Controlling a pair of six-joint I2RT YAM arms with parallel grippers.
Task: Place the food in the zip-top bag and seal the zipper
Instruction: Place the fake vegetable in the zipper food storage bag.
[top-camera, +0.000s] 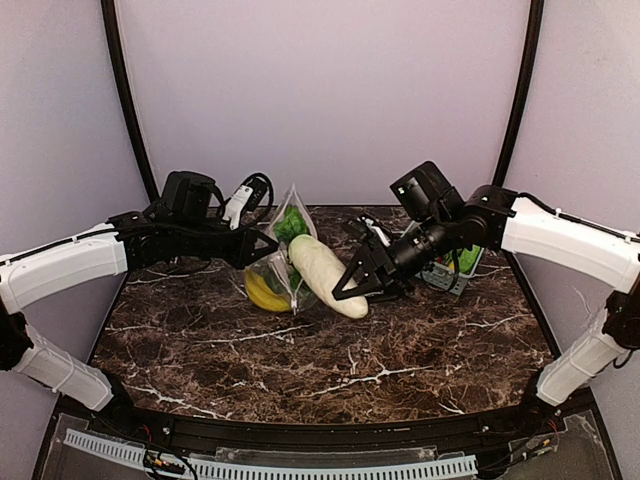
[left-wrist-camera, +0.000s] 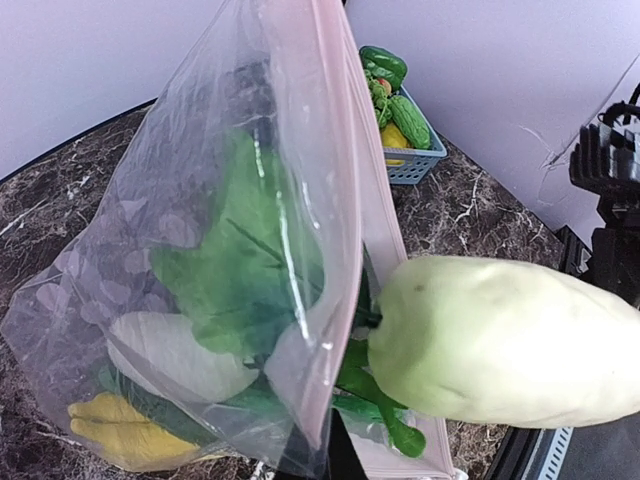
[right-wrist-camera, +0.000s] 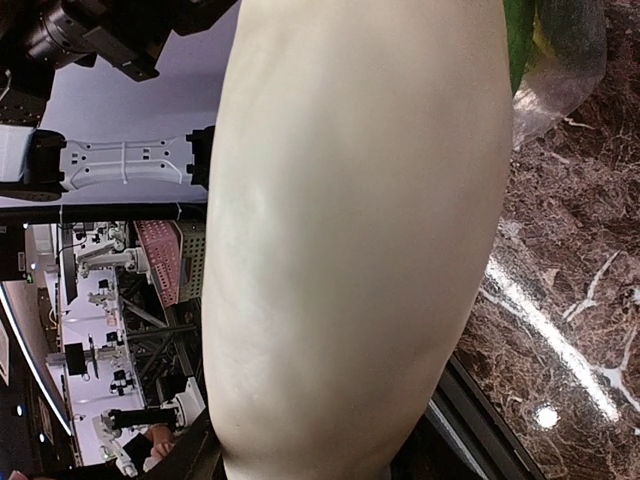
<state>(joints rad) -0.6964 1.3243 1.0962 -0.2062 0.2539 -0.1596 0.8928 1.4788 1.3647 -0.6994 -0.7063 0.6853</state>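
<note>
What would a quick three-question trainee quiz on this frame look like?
1. True or false: the white vegetable is fully inside the bag.
2. The right gripper holds: A nothing, B the white vegetable, C the bag.
3. Fill in: the yellow food low in the bag is a ___.
Key: 1 false; 2 B; 3 banana.

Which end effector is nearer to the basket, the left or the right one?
Right. The right end effector, holding the white vegetable, is just left of the basket in the top view. The left end effector grips the bag, farther left, beyond the vegetable.
</note>
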